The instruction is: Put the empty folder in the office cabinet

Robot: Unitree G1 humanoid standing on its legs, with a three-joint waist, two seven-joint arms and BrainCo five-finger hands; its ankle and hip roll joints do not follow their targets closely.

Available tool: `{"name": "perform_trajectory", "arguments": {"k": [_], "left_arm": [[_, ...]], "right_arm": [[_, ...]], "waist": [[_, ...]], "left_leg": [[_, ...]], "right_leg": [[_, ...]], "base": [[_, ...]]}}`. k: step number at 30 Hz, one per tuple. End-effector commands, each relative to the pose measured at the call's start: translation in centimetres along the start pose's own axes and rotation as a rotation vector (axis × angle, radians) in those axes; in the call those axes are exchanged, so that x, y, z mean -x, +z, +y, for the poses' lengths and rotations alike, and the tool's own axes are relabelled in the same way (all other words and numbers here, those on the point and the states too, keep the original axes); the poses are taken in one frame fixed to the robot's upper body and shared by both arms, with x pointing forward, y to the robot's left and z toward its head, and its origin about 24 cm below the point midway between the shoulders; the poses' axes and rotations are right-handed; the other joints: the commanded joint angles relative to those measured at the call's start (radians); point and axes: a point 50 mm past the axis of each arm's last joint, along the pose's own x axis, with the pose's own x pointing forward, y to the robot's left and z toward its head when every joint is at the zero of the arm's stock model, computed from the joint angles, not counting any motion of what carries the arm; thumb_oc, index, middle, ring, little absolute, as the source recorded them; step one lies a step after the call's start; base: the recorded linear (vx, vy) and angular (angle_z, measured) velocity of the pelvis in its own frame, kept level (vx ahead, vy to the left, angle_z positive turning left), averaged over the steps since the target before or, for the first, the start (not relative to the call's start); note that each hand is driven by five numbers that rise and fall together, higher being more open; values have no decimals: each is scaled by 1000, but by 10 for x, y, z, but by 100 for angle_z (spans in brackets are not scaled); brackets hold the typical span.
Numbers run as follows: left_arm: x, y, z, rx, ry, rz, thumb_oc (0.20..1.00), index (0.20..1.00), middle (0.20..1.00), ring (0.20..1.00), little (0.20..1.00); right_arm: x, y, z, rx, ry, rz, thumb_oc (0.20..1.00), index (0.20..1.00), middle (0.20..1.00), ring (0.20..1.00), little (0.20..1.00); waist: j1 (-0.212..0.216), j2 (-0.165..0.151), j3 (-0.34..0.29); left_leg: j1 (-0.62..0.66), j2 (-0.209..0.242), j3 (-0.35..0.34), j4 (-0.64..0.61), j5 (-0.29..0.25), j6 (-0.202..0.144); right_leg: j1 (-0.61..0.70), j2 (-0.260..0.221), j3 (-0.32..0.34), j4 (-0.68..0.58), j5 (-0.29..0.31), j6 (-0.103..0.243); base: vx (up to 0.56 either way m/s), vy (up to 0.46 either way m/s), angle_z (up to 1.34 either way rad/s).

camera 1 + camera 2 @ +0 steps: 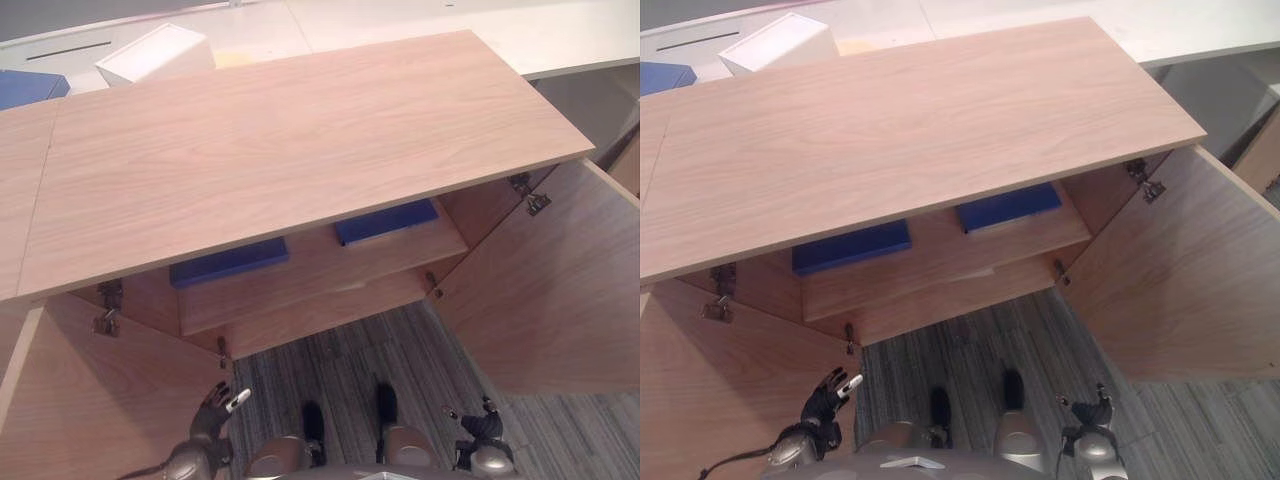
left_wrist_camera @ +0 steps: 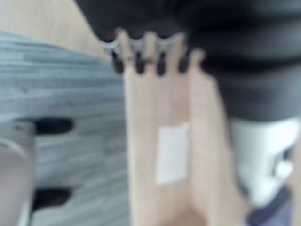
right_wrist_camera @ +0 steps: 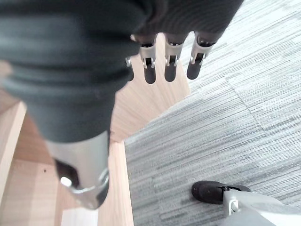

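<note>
Spanning the striped grey carpet (image 1: 400,350), an open wooden cabinet (image 1: 300,150).

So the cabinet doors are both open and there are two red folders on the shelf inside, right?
Nearly. Both cabinet doors are open and two folders sit on the shelf, but the folders are blue, not red: one on the left and one on the right, as the left eye view shows.
</note>
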Motion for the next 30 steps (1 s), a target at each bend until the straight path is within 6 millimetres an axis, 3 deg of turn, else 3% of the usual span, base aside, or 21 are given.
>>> {"name": "perform_trajectory", "arguments": {"k": [1,4,6,9,11,14,20,26,30], "left_arm": [[-8,15,-7,-17,-31,-75,1000,1000,1000,1000,1000],[-6,11,-7,-8,-16,-77,1000,1000,1000,1000,1000],[-4,8,-6,3,1,-75,1000,1000,1000,1000,1000],[0,1,-1,1,32,-55,1000,1000,1000,1000,1000],[0,0,0,1,35,-51,1000,1000,1000,1000,1000],[5,-4,7,-15,44,-29,1000,1000,1000,1000,1000],[11,-3,16,-52,42,-12,1000,1000,1000,1000,1000],[20,-3,27,-98,40,32,1000,1000,1000,1000,1000],[27,1,37,-129,39,60,1000,1000,1000,1000,1000]], "right_arm": [[-13,40,-39,-130,-246,-151,1000,1000,1000,1000,1000],[-11,40,-47,-235,-360,-154,1000,1000,1000,1000,1000],[-10,41,-57,-360,-483,-140,1000,1000,1000,1000,1000],[-8,39,-72,-485,-635,-124,1000,1000,1000,1000,1000],[-8,39,-74,-496,-652,-122,1000,1000,1000,1000,1000],[-4,38,-92,-599,-835,-94,1000,1000,1000,1000,1000],[2,40,-117,-656,-1039,-107,1000,1000,1000,1000,1000],[4,44,-140,-667,-1064,-166,1000,1000,1000,1000,1000],[8,60,-174,-727,-1098,-258,1000,1000,1000,1000,1000]], "waist": [[-8,46,15],[-10,51,25],[-7,62,31],[3,76,20],[6,77,17],[18,87,-10],[29,93,-33],[45,94,-49],[58,94,-56]], "left_leg": [[48,10,-33,10,-124,-19],[63,28,22,-10,-116,-23],[76,44,62,-9,-118,-15],[81,68,101,-4,-118,-3],[83,71,105,-5,-119,-2],[105,83,114,-13,-127,1],[138,84,109,-22,-135,-16],[153,95,84,-22,-128,-38],[147,105,63,-11,-118,-55]], "right_leg": [[-46,142,-52,40,10,6],[-89,116,-121,104,8,22],[-89,84,-151,174,-24,27],[-44,33,-169,214,-67,19],[-32,25,-170,213,-71,18],[50,-21,-150,174,-79,28],[108,-19,-151,72,-56,48],[162,15,-161,19,-63,31],[190,36,-174,-8,-74,14]], "base": [[-129,52,-16],[-154,56,-31],[-84,36,-70],[-19,-26,-49],[26,-34,-32],[83,-105,-32],[77,-172,-1],[60,-201,-1],[18,-194,3]]}}
